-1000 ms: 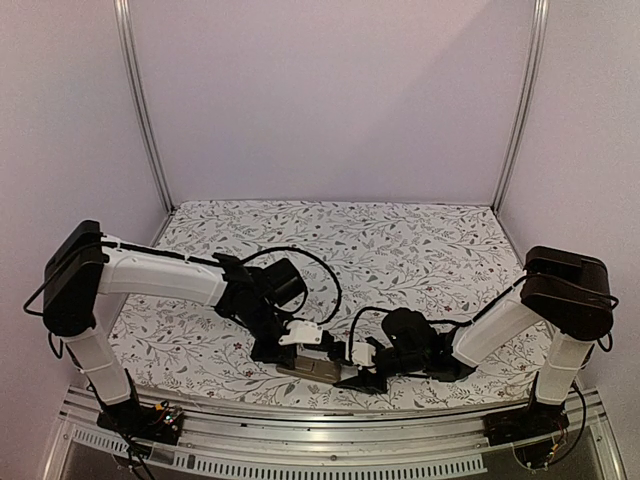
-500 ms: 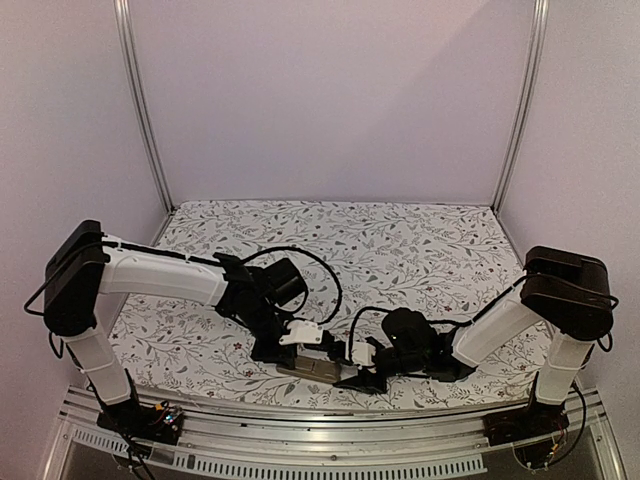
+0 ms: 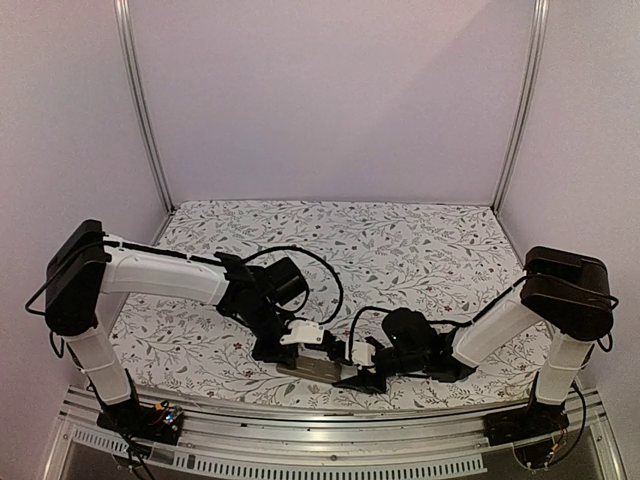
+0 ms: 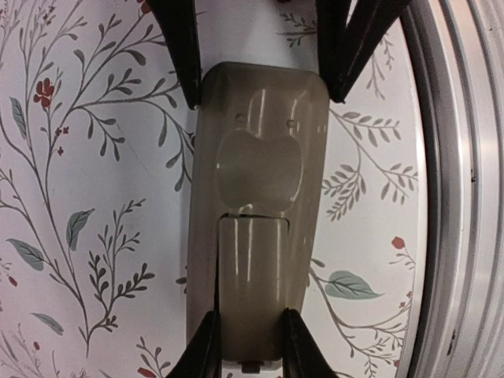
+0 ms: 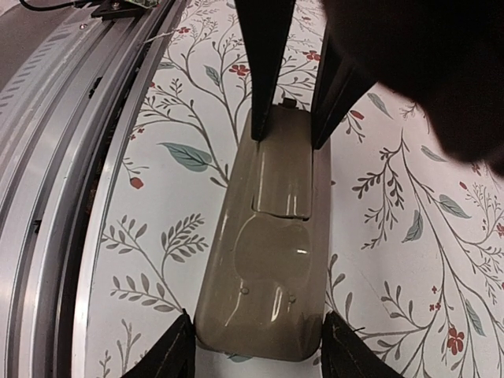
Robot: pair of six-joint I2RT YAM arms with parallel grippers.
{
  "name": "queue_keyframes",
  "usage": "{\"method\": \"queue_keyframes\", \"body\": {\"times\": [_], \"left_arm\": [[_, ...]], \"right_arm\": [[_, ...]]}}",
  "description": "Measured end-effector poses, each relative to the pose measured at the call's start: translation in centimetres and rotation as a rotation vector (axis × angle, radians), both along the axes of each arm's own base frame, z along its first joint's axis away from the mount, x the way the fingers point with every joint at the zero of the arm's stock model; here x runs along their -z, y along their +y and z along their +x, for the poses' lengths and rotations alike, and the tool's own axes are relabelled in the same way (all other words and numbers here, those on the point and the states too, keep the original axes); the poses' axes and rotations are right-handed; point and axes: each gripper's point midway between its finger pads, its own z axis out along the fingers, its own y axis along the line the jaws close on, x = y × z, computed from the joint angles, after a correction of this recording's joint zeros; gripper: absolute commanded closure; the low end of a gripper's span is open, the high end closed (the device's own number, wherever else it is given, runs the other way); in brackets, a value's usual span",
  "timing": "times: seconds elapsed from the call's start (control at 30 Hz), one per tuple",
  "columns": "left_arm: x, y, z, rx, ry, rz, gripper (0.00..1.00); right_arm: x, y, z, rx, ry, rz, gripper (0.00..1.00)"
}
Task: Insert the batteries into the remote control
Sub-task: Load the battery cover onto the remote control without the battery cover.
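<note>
The remote control (image 3: 312,369) lies back up on the floral cloth near the table's front edge, greyish-tan and glossy (image 4: 260,181) (image 5: 268,260). My left gripper (image 4: 250,350) (image 3: 297,353) is shut on the narrow battery-cover end, its fingertips (image 4: 206,346) pinching the cover's two sides. My right gripper (image 5: 256,350) (image 3: 352,378) holds the opposite, wider end, with a finger (image 5: 169,350) pressed against each side. The cover sits in place with its seam showing. The batteries are out of view.
A grey aluminium rail (image 4: 461,197) (image 5: 55,181) runs along the front edge right beside the remote. Both arms meet low over the table's front middle (image 3: 330,350). Upright frame posts (image 3: 140,100) stand at the back corners.
</note>
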Motion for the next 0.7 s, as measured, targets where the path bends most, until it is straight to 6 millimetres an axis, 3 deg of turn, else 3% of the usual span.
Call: {"method": "queue_keyframes", "body": {"times": [0.4,0.7], "left_arm": [[0.01,-0.45,-0.07,0.009,0.000,-0.031,0.58],[-0.07,-0.87,-0.45,0.024,0.007,-0.058,0.52]], "right_arm": [[-0.21,0.06,0.03,0.000,-0.006,0.012,0.47],[-0.69,0.35,-0.02,-0.007,-0.015,0.035,0.47]]}}
